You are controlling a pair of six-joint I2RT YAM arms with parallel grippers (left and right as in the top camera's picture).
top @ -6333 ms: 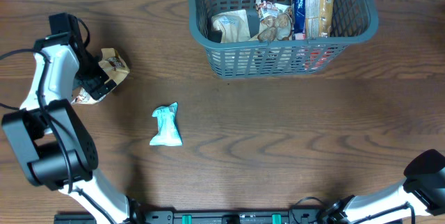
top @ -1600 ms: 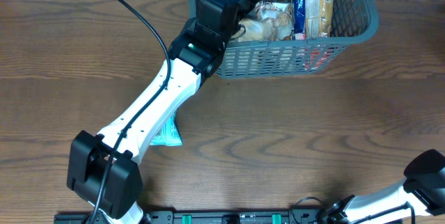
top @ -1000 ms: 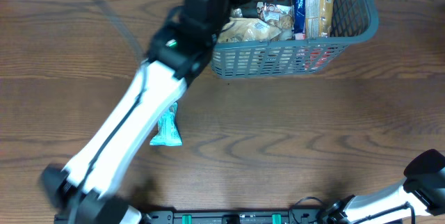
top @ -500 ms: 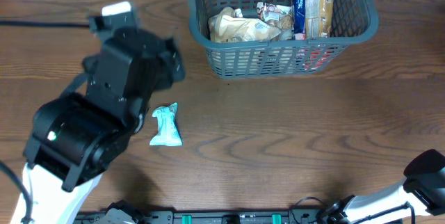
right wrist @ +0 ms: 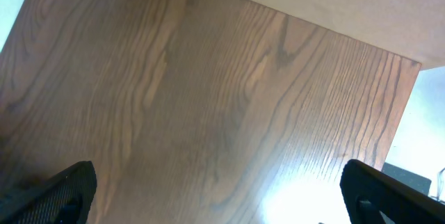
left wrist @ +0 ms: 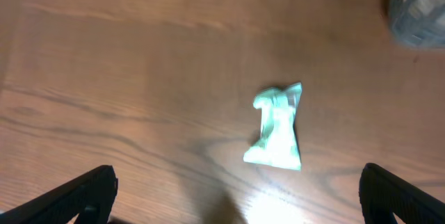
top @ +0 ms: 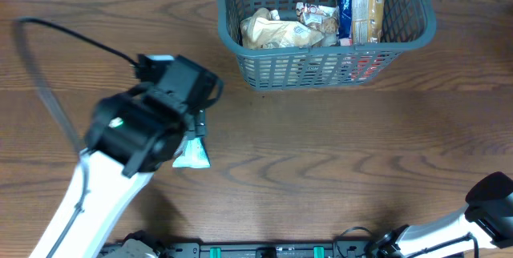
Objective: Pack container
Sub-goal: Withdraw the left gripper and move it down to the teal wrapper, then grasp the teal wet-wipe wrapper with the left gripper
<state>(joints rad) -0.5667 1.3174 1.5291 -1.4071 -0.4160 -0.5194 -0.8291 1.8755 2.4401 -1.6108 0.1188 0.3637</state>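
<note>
We held the left gripper (left wrist: 240, 200) wide open over the green packet (left wrist: 278, 130), ready to take it for the container (top: 321, 70), which stood apart, part filled. The right gripper (right wrist: 219, 196) rested open and empty.

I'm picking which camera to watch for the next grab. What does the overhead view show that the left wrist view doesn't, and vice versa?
Only overhead: the snack packets inside the container, and the right arm at the near right edge. Only left wrist: the whole teal packet, uncovered, ahead of the open left gripper. Both: that packet on the wooden table; overhead, the left arm hides part of it.
</note>
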